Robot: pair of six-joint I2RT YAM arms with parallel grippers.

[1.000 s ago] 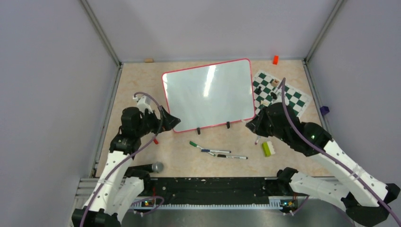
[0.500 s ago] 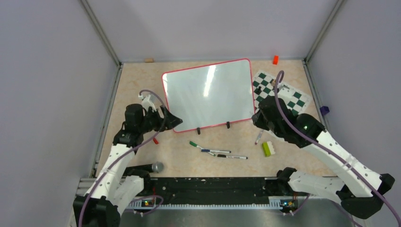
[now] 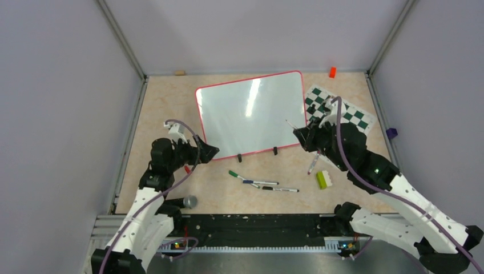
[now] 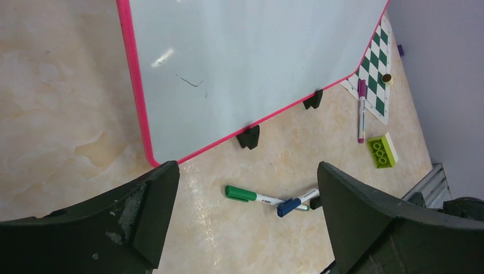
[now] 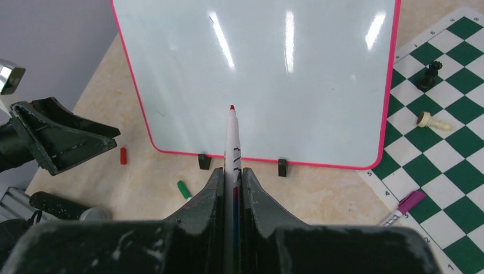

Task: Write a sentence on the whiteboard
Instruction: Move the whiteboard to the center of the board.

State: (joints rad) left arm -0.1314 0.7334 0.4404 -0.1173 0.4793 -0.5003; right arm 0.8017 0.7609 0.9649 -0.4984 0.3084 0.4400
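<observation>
The whiteboard (image 3: 251,114) lies on the table, glossy white with a red-pink frame and two black clip feet at its near edge. No red lettering shows on it, only a small dark stroke (image 4: 188,81) near its left side. My right gripper (image 3: 308,138) is shut on a white marker (image 5: 232,137) with a red tip. The tip points at the board and sits above its lower right part. My left gripper (image 3: 208,149) is open and empty, just off the board's near left corner (image 4: 149,158).
Green, blue and black markers (image 3: 262,182) lie in front of the board. A purple marker (image 3: 312,165) and a green brick (image 3: 323,179) lie at the right. The chess mat (image 3: 342,114) holds several pieces. A red cap (image 3: 187,169) and a microphone (image 3: 185,202) lie at the left.
My right gripper has moved up and forward with the marker, from beside the purple marker to the board's lower right edge. My left arm has stayed in place.
</observation>
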